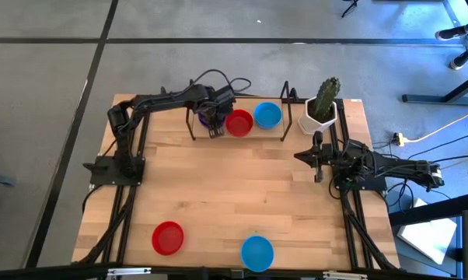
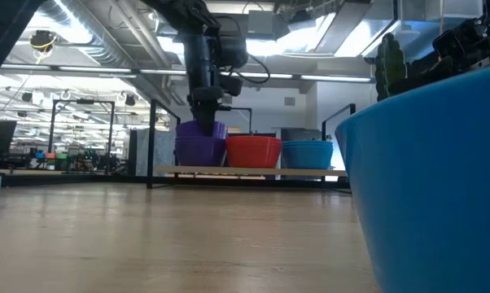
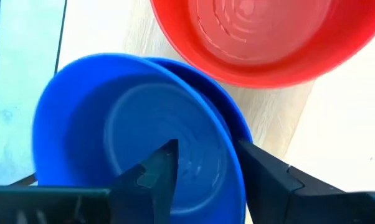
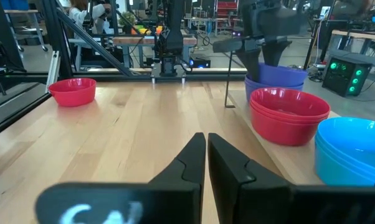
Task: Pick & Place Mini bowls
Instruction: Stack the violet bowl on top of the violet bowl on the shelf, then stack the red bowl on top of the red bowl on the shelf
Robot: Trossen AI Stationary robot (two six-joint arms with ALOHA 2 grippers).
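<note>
Bowls stand in three stacks in a row at the table's far edge, on a low rack with dark uprights: a purple stack (image 1: 209,117), a red stack (image 1: 239,123) in the middle touching it, and a light blue stack (image 1: 267,115) beside the red one. In the low view the same row reads purple (image 2: 200,149), red (image 2: 254,151), light blue (image 2: 308,153) on a thin raised board. The left hand (image 1: 216,131) is down at the purple stack; its wrist view shows the two dark fingers (image 3: 153,177) straddling the rim of the top bowl (image 3: 137,134), one inside and one outside, not yet pinching the wall, though that bowl looks blue in this view. The red stack (image 3: 262,37) lies just beyond it. Two single bowls sit well apart from the row near the table's front edge: a red bowl (image 1: 168,237) toward the left and a light blue bowl (image 1: 257,253) near the middle, the latter filling the right of the low view (image 2: 428,179). The right hand (image 1: 318,177) waits over the table's right side, fingers pressed together (image 4: 206,158), pointing across the wooden table (image 1: 242,187). A white pot with a green cactus (image 1: 321,109) stands at the far right corner.
</note>
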